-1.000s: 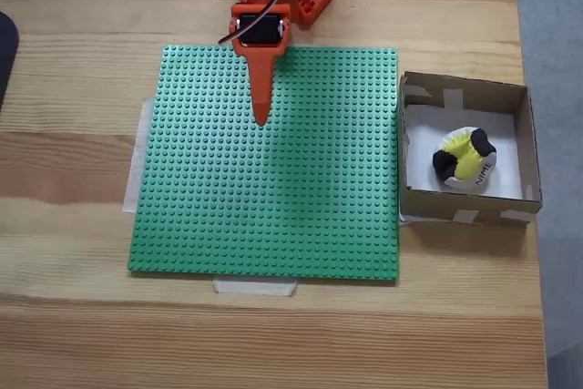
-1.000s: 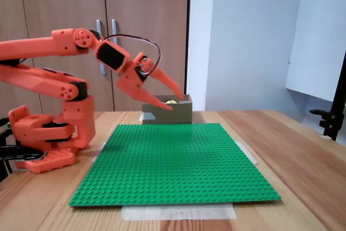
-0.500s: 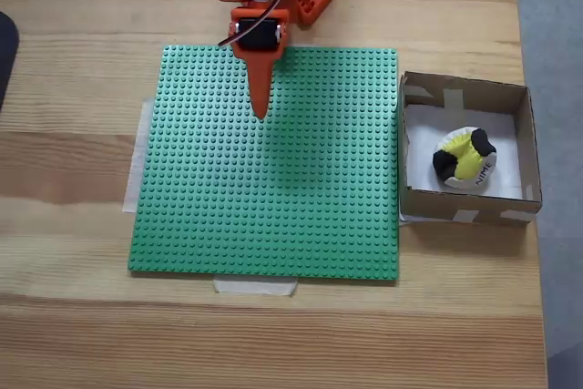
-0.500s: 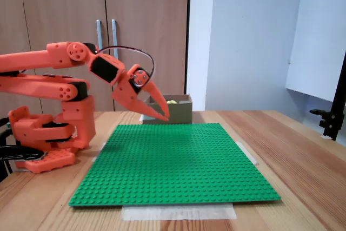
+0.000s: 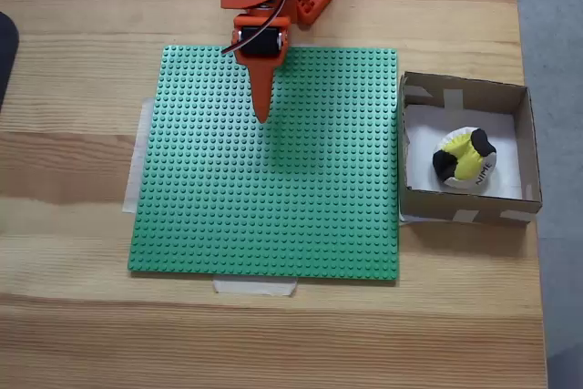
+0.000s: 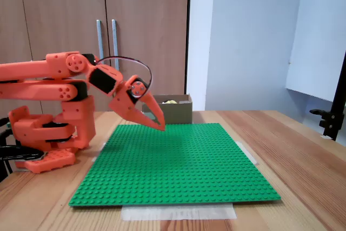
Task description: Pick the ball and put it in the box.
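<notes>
Orange arm folded low: upper link and forearm lie nearly horizontal, stacked one over the other, base at the left edge in the side fixed view. Wrist pitches down to the right, black servo block showing behind it, and a dark cable loops over it. Pincer points down at an angle, tips together, nothing between them, tip low. From above, pincer reads as one narrow wedge pointing straight out from the base.
</notes>
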